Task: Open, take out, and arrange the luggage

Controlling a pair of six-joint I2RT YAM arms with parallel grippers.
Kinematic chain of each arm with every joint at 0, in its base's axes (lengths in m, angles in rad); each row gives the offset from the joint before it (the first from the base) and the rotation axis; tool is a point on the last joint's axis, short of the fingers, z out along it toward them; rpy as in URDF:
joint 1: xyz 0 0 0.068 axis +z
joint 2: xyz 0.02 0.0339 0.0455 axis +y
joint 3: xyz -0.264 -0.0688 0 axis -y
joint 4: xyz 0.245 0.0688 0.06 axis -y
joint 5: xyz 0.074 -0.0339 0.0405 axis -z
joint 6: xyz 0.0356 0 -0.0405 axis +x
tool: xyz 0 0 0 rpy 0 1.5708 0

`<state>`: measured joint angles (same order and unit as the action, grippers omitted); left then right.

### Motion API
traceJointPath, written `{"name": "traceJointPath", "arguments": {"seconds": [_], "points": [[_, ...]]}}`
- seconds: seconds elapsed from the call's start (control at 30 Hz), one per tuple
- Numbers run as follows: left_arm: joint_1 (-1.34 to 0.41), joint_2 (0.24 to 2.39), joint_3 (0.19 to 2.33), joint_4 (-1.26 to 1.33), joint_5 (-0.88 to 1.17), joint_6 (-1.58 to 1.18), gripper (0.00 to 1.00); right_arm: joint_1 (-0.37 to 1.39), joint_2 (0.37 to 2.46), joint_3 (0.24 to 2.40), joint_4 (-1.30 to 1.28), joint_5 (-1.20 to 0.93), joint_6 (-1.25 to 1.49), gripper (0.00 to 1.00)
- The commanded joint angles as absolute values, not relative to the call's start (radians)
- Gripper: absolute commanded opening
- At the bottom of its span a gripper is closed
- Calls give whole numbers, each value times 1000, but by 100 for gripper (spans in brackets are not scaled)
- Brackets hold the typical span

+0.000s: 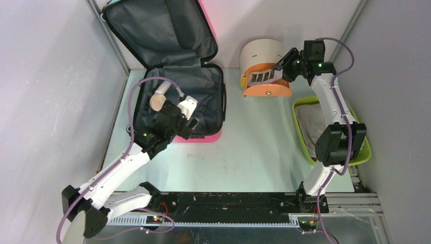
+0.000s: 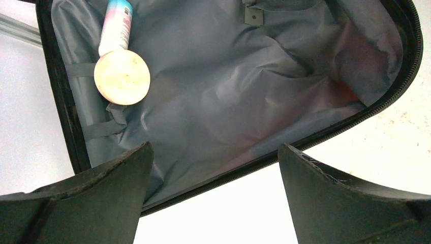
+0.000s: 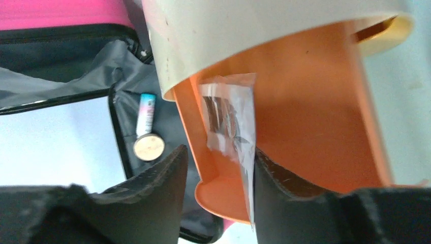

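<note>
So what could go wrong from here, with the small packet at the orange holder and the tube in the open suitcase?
1. The packet looks loose between the parted jaws of the right end effector, at the holder; it may slide out onto the table.
2. The tube lies near the suitcase wall on wrinkled lining; the open left end effector might pinch fabric with it.
</note>
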<state>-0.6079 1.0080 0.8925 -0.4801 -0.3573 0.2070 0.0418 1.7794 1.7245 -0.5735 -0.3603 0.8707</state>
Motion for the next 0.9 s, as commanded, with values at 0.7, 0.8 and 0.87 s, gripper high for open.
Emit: {"name": "traceJointPath", "arguments": {"seconds": [0.7, 0.8, 0.87], "points": [[-608, 991, 911, -460, -389, 186, 100, 184, 1559, 1584, -671, -113, 418, 37], [-607, 986, 912, -460, -394, 187, 100, 233, 1477, 1482, -619, -76, 458, 35], [-607, 982, 912, -459, -396, 186, 100, 259, 1435, 1411, -585, -43, 480, 34]]}}
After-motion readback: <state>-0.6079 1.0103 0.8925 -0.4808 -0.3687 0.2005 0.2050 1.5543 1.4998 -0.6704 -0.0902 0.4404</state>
